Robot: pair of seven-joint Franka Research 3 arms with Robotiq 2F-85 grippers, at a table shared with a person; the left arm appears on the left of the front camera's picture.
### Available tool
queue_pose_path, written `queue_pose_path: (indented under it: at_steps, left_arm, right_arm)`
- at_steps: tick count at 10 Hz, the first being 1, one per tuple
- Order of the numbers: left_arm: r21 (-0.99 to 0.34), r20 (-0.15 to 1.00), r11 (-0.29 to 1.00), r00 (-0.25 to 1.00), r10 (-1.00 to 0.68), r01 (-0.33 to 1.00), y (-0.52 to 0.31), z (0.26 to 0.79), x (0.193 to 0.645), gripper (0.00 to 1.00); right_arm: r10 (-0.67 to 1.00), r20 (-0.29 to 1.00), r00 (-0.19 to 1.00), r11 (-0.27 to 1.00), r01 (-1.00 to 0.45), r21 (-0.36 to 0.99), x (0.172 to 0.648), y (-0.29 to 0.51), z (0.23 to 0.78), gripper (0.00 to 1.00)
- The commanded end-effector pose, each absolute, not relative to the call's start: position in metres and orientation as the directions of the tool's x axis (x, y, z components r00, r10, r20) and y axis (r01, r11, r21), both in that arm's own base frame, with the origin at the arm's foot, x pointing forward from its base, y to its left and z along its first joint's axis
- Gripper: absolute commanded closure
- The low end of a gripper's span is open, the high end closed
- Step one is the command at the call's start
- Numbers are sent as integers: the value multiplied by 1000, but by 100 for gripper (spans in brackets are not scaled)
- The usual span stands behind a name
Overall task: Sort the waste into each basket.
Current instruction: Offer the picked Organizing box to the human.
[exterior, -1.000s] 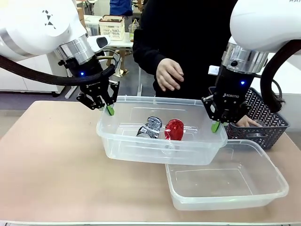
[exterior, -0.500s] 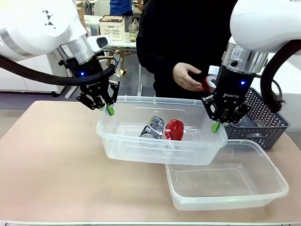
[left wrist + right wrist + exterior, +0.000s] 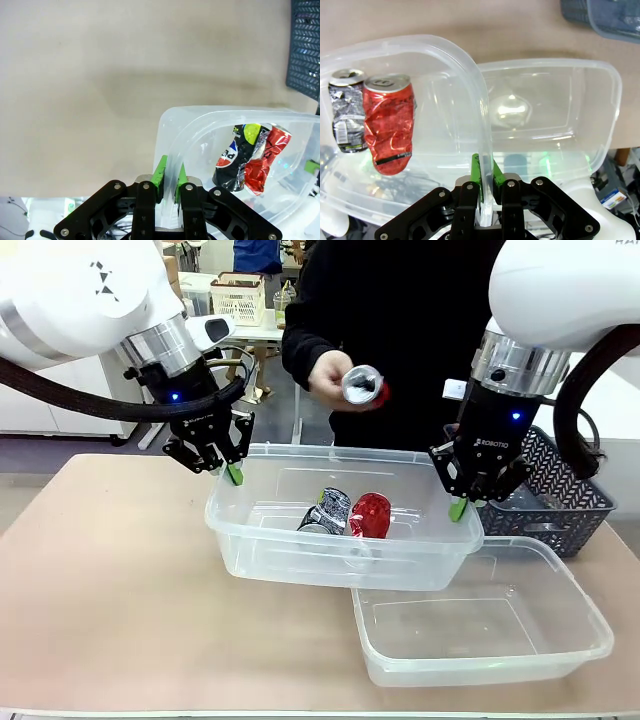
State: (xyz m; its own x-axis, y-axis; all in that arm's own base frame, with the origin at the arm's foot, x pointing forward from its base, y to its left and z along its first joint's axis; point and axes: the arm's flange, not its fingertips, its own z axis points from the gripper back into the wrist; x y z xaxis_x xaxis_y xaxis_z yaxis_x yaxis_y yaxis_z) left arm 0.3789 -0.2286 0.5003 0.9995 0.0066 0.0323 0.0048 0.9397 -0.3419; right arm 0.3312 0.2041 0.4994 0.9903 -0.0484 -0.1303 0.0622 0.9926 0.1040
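While the left claw and the right claw each pinch the rim at opposite ends of the same clear tub, green pads closed on the plastic, that tub spans the gap between them with its long axis running claw to claw. A person's hand holds a crushed can over the tub's far edge, between the two claws and higher than both, somewhat nearer the right one. Its round end faces the robot, so its length points across the tub. For a drop, I judge the tub sits nearly under it.

Counted:
- **Cans:** three. The held one, plus a black-and-silver can and a red can lying side by side inside the clamped tub.
- **Clear tubs:** two. The second tub is bare, below the right claw and partly under the first.
- **Baskets:** one dark basket just behind the right claw.
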Motion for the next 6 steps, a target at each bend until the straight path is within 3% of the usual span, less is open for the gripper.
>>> queue_pose_path:
  at_steps: [1, 6]
  left_arm:
    - [-361, 35, 932, 999, 14, -1, -229, 509, 381, 93]
    - [-361, 35, 932, 999, 14, -1, -229, 509, 381, 93]
  right_arm:
    - [-55, -139, 989, 994, 68, 90, 331, 205, 502, 94]
    - [-55, -139, 989, 994, 68, 90, 331, 205, 502, 94]
